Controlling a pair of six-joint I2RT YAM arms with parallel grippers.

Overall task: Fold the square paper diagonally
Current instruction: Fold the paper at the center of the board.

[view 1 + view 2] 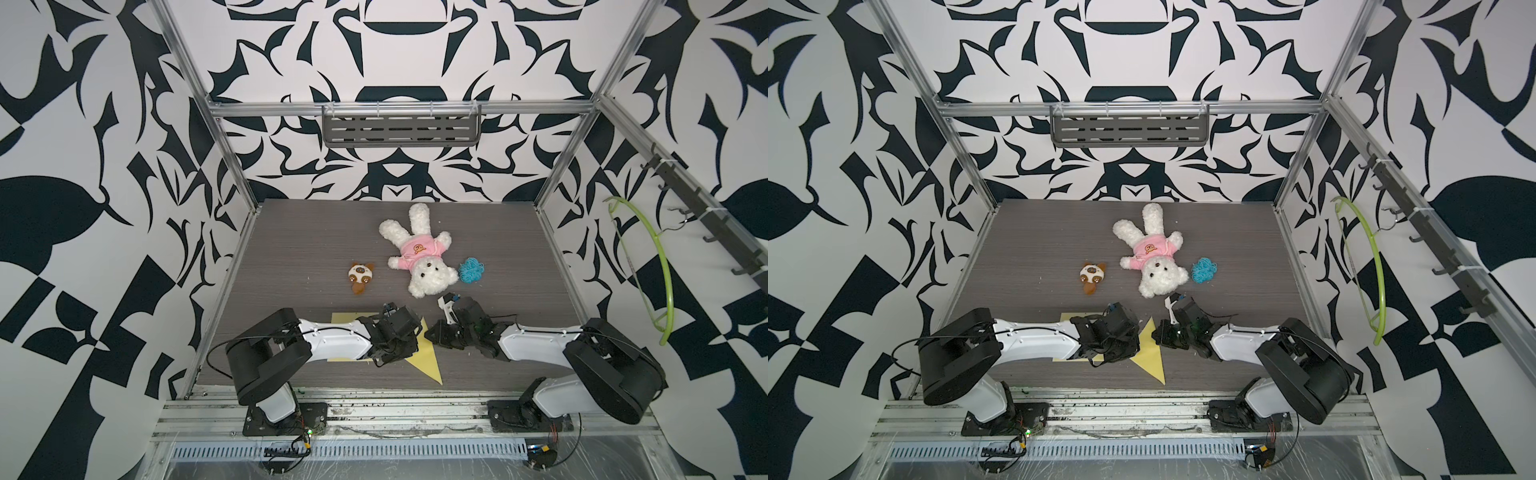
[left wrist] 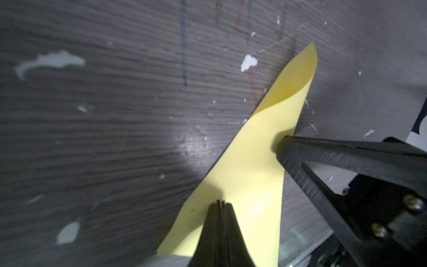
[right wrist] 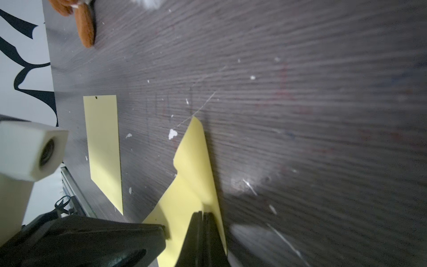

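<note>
Where the dark counter (image 1: 291, 249) nears its front rail, the yellow square paper (image 1: 424, 363) is seen in both top views. It is largely hidden beneath the left arm (image 1: 332, 340), with one pointed corner showing toward the front edge.

From the left, the left pincer (image 2: 220, 204) is met first. It is clenched, with its tips set against the raised sheet, though whether a layer is pinched between them cannot be told. The sheet is curled up off the counter here, with one corner lifted and bent over. A separate flat strip of yellow paper is shown lying on the surface in the right wrist view.

Just beside, at the sheet's edge, the right pincer (image 3: 203, 213) is likewise clenched, its tips touching the paper. The two pincers are set close together.

Farther back, well apart from the paper, a small brown-and-white plush (image 1: 360, 277) is laid at the left. A white plush animal (image 1: 417, 253) in a pink shirt is laid in the middle, and a blue tangled bundle (image 1: 471, 271) lies near its head at the right. A green hanger (image 1: 660, 266) is hung on the right wall.
</note>
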